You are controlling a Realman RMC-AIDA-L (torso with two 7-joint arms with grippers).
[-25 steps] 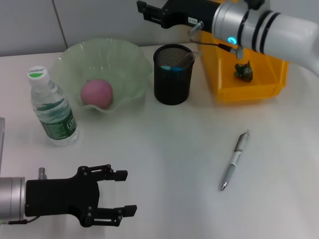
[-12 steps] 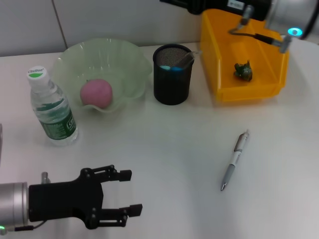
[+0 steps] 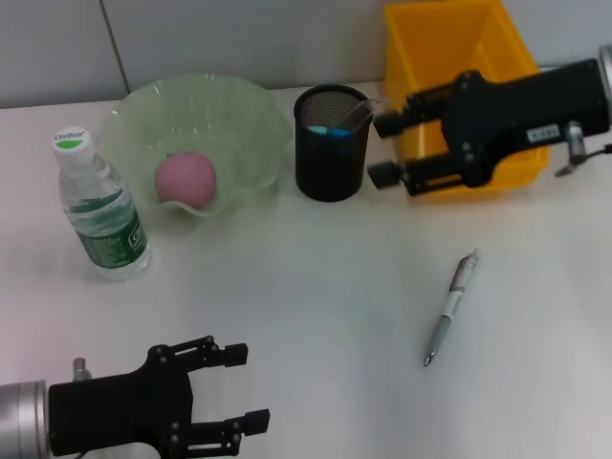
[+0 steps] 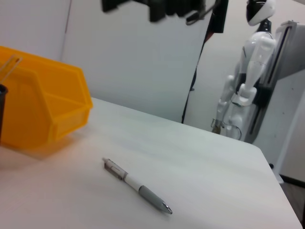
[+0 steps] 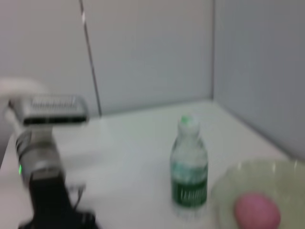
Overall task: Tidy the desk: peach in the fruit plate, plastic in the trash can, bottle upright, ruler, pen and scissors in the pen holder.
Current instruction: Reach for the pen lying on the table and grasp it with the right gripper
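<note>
Peach (image 3: 185, 178) in fruit plate (image 3: 251, 105), bottle (image 3: 98, 208) upright, so pen step is next. My right gripper (image 3: 387, 150) hangs beside the pen holder (image 3: 332, 142), fingers wide, empty. Pen (image 3: 450, 307) lies flat on the desk, below and well apart from those fingers. Next: drop down over its barrel, close. Left gripper (image 3: 251, 386) idle near me, fingers wide

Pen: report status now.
Pen flat on desk, untouched. Right gripper open, beside pen holder. Left gripper open, parked near. Path clear.
</note>
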